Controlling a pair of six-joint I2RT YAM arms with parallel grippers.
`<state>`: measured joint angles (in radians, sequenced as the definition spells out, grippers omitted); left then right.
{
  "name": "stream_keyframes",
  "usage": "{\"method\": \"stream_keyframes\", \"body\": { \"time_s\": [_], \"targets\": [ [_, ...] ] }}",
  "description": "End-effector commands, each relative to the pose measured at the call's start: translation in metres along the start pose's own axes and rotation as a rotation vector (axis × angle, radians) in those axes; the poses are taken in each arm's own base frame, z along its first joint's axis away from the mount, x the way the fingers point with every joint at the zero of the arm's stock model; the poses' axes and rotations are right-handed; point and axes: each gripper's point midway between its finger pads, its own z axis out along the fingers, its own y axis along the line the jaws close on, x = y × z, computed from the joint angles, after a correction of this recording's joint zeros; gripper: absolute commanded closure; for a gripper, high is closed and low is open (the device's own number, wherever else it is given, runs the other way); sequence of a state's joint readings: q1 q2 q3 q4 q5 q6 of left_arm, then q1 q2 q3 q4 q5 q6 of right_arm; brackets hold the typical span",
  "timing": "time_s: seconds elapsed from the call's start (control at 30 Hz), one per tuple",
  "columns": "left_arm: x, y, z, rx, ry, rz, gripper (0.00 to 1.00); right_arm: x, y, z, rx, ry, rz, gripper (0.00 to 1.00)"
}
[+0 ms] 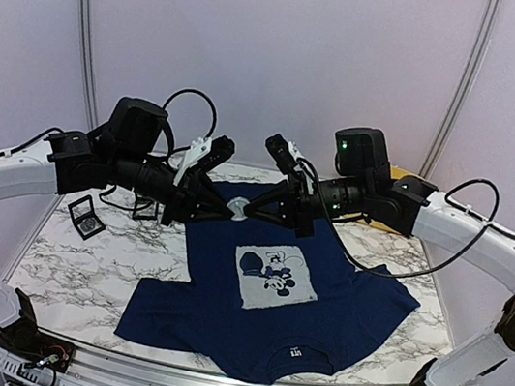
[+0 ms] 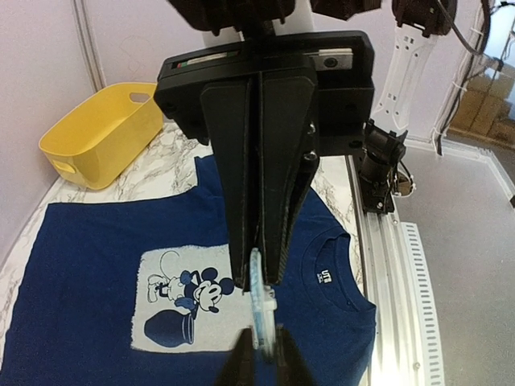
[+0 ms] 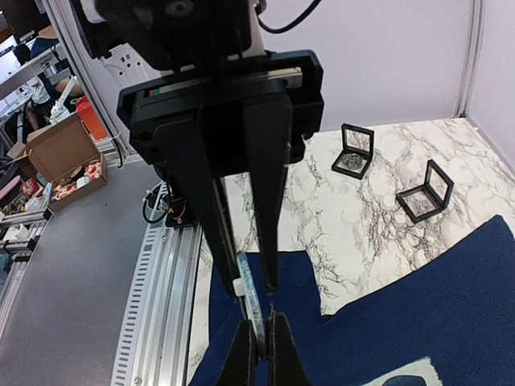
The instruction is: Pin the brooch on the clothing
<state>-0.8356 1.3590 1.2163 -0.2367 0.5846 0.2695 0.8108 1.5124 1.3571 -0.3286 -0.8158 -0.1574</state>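
The navy T-shirt (image 1: 348,300) lies flat on the marble table, with its pale grey mouse print (image 1: 274,276) up and its white neck label (image 1: 296,353) towards the near edge. Both grippers meet in the air above its far hem. My left gripper (image 1: 229,208) is narrowly open around the brooch (image 1: 237,208), a pale round disc seen edge-on in the left wrist view (image 2: 262,310). My right gripper (image 1: 249,208) is shut on the brooch (image 3: 251,297) from the other side. The shirt also shows in the left wrist view (image 2: 80,265) and the right wrist view (image 3: 451,297).
A yellow basket (image 2: 105,133) stands at the table's far right. Two small black-framed display boxes (image 3: 356,150) (image 3: 425,193) sit on the marble at the far left; both show in the top view (image 1: 87,217). A metal rail (image 2: 386,265) runs along the near edge.
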Motion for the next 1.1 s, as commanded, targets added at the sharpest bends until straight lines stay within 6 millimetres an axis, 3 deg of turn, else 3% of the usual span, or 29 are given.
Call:
{"method": "stream_keyframes", "body": {
  "time_s": [0.0,0.07,0.23,0.4,0.47,0.67,0.9,1.07],
  "targets": [
    [-0.023,0.011,-0.005,-0.083,-0.105,-0.031,0.73,-0.038,0.005,-0.014,0.037,-0.163,-0.035,1.00],
    [-0.041,0.013,-0.017,-0.132,-0.255,-0.009,0.67,-0.057,0.010,-0.021,0.042,-0.278,-0.050,1.00],
    [-0.068,0.010,-0.040,-0.161,-0.435,-0.039,0.66,-0.075,0.024,-0.035,0.066,-0.449,-0.069,1.00],
    [-0.088,0.002,-0.047,-0.104,-0.528,-0.049,0.43,-0.082,0.033,-0.040,0.053,-0.525,-0.092,1.00],
    [-0.093,0.001,-0.046,-0.083,-0.534,-0.061,0.41,-0.081,0.032,-0.038,0.054,-0.520,-0.089,1.00],
    [-0.096,-0.003,-0.041,-0.039,-0.529,-0.071,0.43,-0.081,0.029,-0.034,0.067,-0.508,-0.078,1.00],
    [-0.098,-0.018,-0.037,0.024,-0.522,-0.016,0.36,-0.082,0.025,-0.033,0.087,-0.502,-0.076,1.00],
    [-0.098,-0.017,-0.035,0.017,-0.521,-0.011,0.38,-0.081,0.023,-0.030,0.085,-0.490,-0.069,1.00]
  ]
}}
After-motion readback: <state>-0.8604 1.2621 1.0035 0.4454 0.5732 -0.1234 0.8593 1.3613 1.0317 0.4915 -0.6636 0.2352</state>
